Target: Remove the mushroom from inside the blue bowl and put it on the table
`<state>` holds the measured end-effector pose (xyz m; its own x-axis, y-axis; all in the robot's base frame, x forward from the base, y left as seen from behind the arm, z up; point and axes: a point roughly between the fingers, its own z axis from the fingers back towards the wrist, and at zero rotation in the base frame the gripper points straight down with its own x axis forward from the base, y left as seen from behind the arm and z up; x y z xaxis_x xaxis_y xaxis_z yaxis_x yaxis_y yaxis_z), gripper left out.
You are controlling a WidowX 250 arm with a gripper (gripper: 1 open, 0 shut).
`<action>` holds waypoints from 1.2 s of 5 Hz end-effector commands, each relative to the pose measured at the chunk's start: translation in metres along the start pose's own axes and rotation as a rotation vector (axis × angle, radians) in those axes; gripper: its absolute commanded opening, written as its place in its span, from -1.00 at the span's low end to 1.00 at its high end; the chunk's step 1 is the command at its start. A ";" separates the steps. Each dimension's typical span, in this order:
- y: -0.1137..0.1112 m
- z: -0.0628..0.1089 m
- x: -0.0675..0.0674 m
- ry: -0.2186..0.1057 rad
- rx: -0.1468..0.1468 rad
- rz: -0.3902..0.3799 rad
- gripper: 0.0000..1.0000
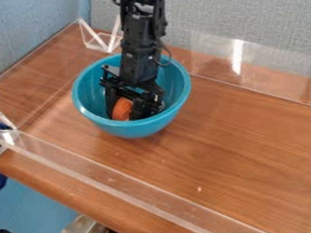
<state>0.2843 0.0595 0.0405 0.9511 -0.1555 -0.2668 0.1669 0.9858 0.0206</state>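
The blue bowl (pixel 151 126) stands on the left half of the wooden table (pixel 240 153). Inside it lies the mushroom (pixel 122 110), its reddish-orange cap showing low between the black fingers. My gripper (pixel 128 105) reaches straight down into the bowl from above, and its jaws are drawn in against the mushroom on both sides. The mushroom still rests at the bottom of the bowl. Its stem is hidden by the fingers.
Low clear acrylic walls edge the table, one along the front (pixel 136 179) and one at the back right (pixel 267 62). A clear bracket (pixel 103 37) stands at the back left corner. Bare wood stretches to the right of the bowl.
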 end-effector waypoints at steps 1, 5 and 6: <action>0.007 0.018 0.003 -0.061 0.009 0.012 -1.00; 0.006 0.023 0.002 -0.070 -0.008 -0.017 -1.00; 0.006 0.025 0.001 -0.072 -0.012 -0.023 -1.00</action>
<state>0.2830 0.0570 0.0424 0.9406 -0.2022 -0.2727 0.2032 0.9788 -0.0252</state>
